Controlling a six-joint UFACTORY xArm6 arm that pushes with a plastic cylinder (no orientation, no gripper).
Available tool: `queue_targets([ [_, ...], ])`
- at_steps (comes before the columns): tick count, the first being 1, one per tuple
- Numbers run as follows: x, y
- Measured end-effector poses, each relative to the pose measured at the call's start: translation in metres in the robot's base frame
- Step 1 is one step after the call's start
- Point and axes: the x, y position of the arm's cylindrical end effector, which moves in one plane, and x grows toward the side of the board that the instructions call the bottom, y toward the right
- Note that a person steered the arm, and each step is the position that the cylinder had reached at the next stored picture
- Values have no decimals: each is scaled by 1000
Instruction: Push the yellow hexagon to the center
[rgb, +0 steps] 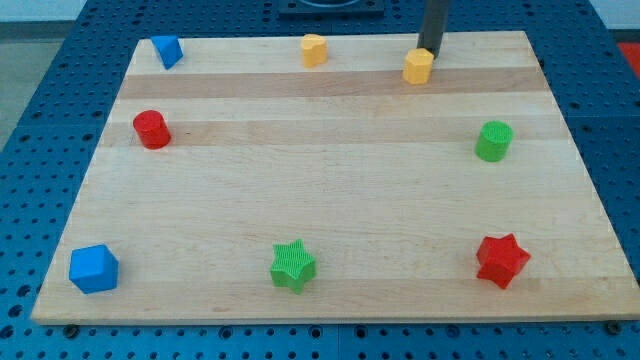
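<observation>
The yellow hexagon (418, 67) sits near the view's top, right of the middle of the wooden board (330, 180). My tip (428, 50) is just above and slightly right of the hexagon, touching or nearly touching its far side. A second yellow block (314, 49), with a rounded, heart-like shape, lies to the left along the top edge.
A blue triangular block (166, 50) is at the top left, a red cylinder (152, 130) at the left, a green cylinder (493, 141) at the right. A blue cube (94, 268), a green star (293, 265) and a red star (501, 260) lie along the bottom.
</observation>
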Motion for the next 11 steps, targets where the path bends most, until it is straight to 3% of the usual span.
queue_targets([
  [3, 31, -44],
  [6, 25, 2],
  [9, 26, -7],
  [11, 50, -28],
])
